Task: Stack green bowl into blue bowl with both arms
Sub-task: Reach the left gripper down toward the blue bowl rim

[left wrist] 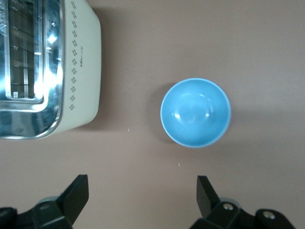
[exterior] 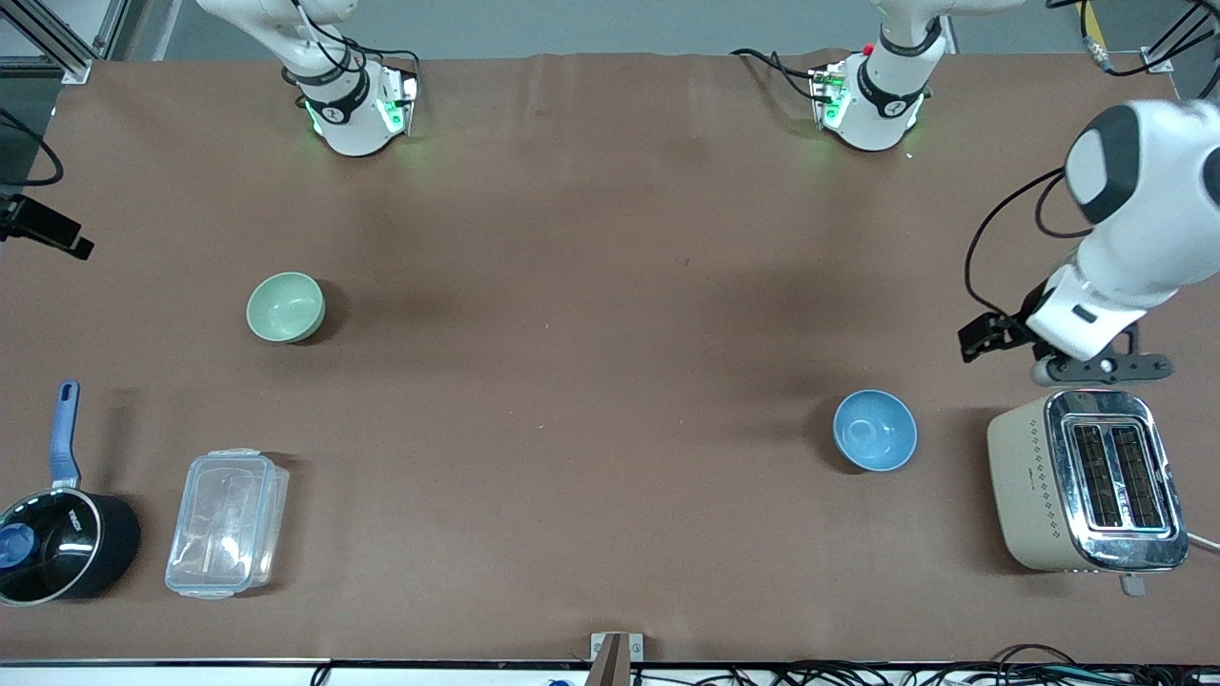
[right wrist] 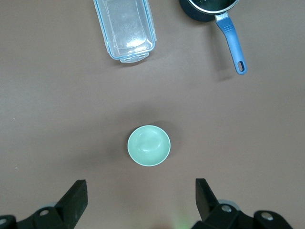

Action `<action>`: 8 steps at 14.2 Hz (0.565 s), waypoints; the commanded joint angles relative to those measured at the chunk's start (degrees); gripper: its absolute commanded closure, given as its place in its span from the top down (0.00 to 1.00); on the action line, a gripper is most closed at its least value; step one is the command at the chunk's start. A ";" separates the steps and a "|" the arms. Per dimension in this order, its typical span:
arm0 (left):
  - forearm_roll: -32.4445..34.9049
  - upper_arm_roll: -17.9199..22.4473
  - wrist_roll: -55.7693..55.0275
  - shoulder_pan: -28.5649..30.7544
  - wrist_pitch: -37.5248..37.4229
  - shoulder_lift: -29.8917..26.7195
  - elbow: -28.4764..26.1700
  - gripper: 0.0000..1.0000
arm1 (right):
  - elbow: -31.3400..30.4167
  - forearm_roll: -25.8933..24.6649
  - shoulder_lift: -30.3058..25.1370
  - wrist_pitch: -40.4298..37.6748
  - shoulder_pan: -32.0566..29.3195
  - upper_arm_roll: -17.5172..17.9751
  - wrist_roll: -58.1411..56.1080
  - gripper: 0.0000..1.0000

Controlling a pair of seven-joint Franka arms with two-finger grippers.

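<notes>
The brown table carries all items. The toaster stands at the left arm's end, at about 3 o'clock of the blue bowl. The left gripper hangs over the table near both, fingers released, nothing held. The right gripper hangs high over the table, fingers spread and empty. The clear lidded container and the black saucepan lie at about 6 and 7 o'clock of the green bowl, which sits upright toward the right arm's end, well apart from the blue bowl.
</notes>
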 commanded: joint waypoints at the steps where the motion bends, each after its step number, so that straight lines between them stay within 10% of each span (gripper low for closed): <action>1: -0.54 0.10 -0.11 0.84 7.53 5.34 -1.06 1.00 | 0.01 0.11 -0.36 -0.44 -1.71 0.80 -0.03 1.00; 8: -1.06 -0.17 -2.56 1.02 18.89 17.75 1.13 0.85 | -0.07 0.20 -0.10 -0.62 -1.71 0.80 -0.03 1.00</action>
